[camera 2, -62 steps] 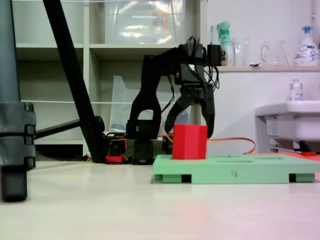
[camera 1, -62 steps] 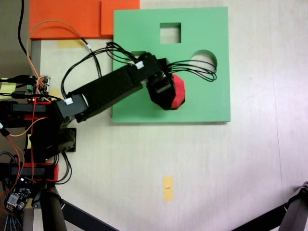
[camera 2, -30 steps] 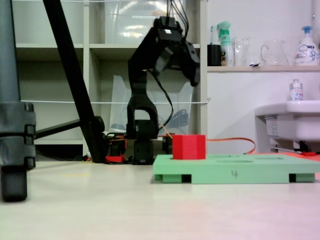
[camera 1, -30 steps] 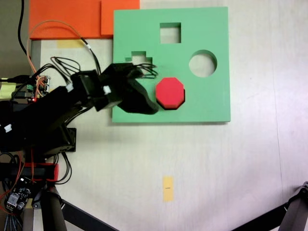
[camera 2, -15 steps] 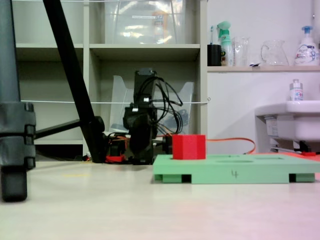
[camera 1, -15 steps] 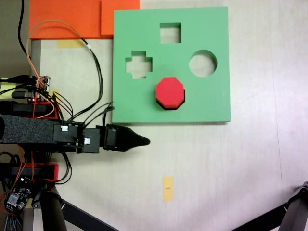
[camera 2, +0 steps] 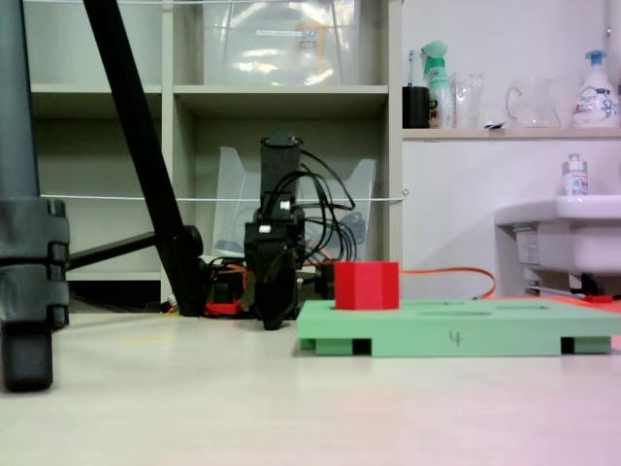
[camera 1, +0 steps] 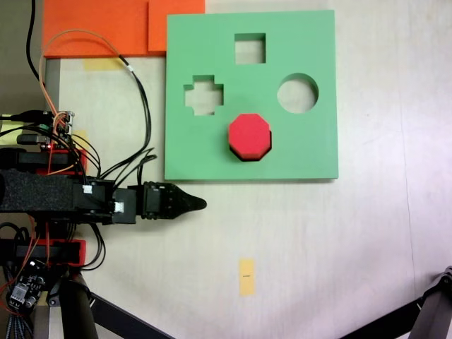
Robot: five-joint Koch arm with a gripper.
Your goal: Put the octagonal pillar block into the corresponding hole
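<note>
Octagonal pillar block point(camera 1: 249, 135) sits in the corresponding hole point(camera 1: 248, 157) of the green foam board point(camera 1: 311, 152), below and between the cross-shaped cutout point(camera 1: 203, 99) and the round cutout point(camera 1: 297, 93) in the fixed view from above; a thin dark strip of the hole shows along the block's lower edge; from the low fixed view the block point(camera 2: 367, 284) stands upright and pokes up above the board's point(camera 2: 456, 337) top face, so it's seated but not flush; a square cutout point(camera 1: 250, 48) lies near the board's top edge; off the board's lower left corner, the gripper point(camera 1: 200, 204) lies apart from the board, pointing right, nothing in its grasp; its jaws taper together to a single dark tip, so I cannot tell how far apart they stand; in the low fixed view the gripper point(camera 2: 273, 320) hangs tip-down just left of the board; orange foam sheets point(camera 1: 99, 27) touch the board's upper left corner; a yellow tape strip point(camera 1: 246, 275) lies well below the board.
</note>
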